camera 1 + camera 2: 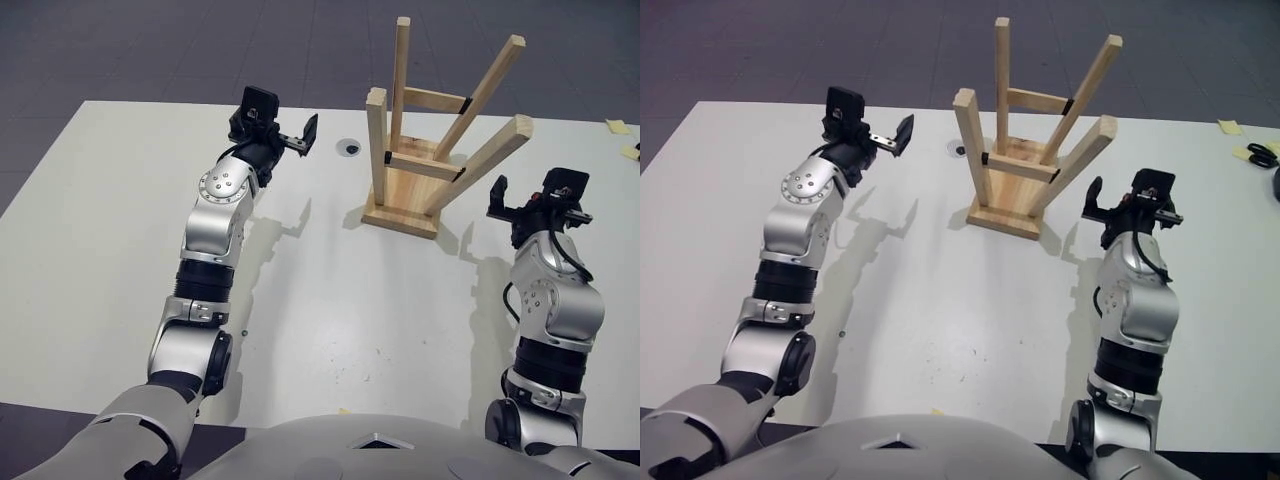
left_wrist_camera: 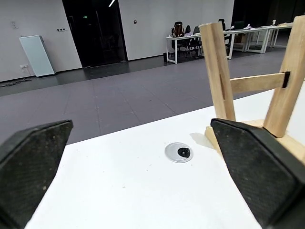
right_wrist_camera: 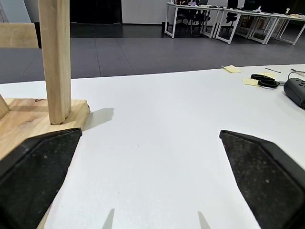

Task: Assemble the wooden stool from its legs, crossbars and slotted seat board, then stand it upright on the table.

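Seemingly empty, both jaws wide apart, clear of stool [image 1: 422, 165].

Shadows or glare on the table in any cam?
Left eye view: the stool, left arm and right arm cast soft, faint shadows on the white table; no glare spots. Left wrist view: a short soft shadow lies between the stool and the cable grommet. Right wrist view: the seat board casts a soft shadow on the table; no glare.
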Available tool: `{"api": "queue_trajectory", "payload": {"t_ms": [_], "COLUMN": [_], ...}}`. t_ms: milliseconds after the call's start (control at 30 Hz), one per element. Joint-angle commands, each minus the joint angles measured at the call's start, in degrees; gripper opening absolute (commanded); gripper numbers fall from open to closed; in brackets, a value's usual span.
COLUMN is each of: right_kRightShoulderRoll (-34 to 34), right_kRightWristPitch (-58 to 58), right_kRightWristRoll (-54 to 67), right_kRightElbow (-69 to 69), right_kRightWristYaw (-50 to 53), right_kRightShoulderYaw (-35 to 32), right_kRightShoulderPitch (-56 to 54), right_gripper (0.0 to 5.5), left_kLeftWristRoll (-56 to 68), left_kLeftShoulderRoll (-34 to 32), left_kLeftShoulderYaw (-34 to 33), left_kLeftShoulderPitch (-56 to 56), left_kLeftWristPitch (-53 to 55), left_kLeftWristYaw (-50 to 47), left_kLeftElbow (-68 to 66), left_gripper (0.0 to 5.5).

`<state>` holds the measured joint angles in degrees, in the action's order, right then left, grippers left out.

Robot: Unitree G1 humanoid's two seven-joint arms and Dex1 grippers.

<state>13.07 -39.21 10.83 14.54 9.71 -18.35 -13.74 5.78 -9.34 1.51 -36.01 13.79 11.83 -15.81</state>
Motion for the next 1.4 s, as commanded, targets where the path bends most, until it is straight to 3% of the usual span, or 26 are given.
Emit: {"api": "queue_trajectory", "payload": {"t_ms": [33, 233, 400, 500, 667, 867, 1033, 1133, 1267, 1400], "right_kRightShoulderRoll": [-1.0, -1.4, -5.0, -5.5, -3.7, -0.1, 3.0, -0.3, -3.7, 1.4], "right_kRightWristPitch": [1.5, 2.2, -1.9, -5.5, -7.1, -9.4, -6.5, -4.8, -10.4, -11.5], "right_kRightWristRoll": [0.0, -0.8, 0.9, 2.4, 1.8, 3.1, 2.7, 2.2, 9.4, 11.1], "right_kRightElbow": [-0.9, -0.5, 3.9, 6.9, 8.0, 9.3, 3.0, 1.0, 9.0, 11.4], "right_kRightWristYaw": [-1.0, 0.2, -6.1, -10.1, -11.7, -15.1, -16.4, -16.7, -25.7, -29.0], "right_kRightShoulderYaw": [1.4, -0.1, 12.9, 19.2, 18.2, 14.6, 9.1, 13.6, 26.5, 23.2], "right_kRightShoulderPitch": [-2.7, -2.7, -3.5, -2.9, -1.2, 2.9, 0.6, -3.2, -1.8, 2.1], "right_gripper": [5.40, 5.40, 5.40, 5.40, 5.40, 5.40, 5.40, 5.40, 5.40, 5.40], "left_kLeftWristRoll": [0.0, 0.5, -0.1, 0.5, 2.5, 0.7, 8.0, 18.5, 18.1, 18.6], "left_kLeftShoulderRoll": [2.2, 2.2, 2.2, 1.8, -1.9, -7.4, -9.1, -9.8, -13.8, -22.6], "left_kLeftShoulderYaw": [0.0, 1.4, 3.8, 8.6, 12.5, 5.8, -0.8, -5.5, -12.5, -16.0], "left_kLeftShoulderPitch": [-3.4, -3.2, -3.8, -2.6, 3.1, 8.7, 10.1, 10.4, 6.3, 11.7], "left_kLeftWristPitch": [-3.4, -1.6, 0.2, 2.7, 11.2, 13.9, 17.5, 22.6, 22.5, 22.7], "left_kLeftWristYaw": [0.2, 3.7, 7.8, 13.2, 18.7, 15.0, 17.9, 21.4, 17.0, 22.3], "left_kLeftElbow": [-0.9, 1.3, 0.0, 6.9, 20.2, 21.3, 28.4, 35.7, 30.5, 30.1], "left_gripper": [5.37, 5.37, 5.37, 5.37, 5.37, 5.37, 5.37, 5.37, 5.37, 5.37]}}
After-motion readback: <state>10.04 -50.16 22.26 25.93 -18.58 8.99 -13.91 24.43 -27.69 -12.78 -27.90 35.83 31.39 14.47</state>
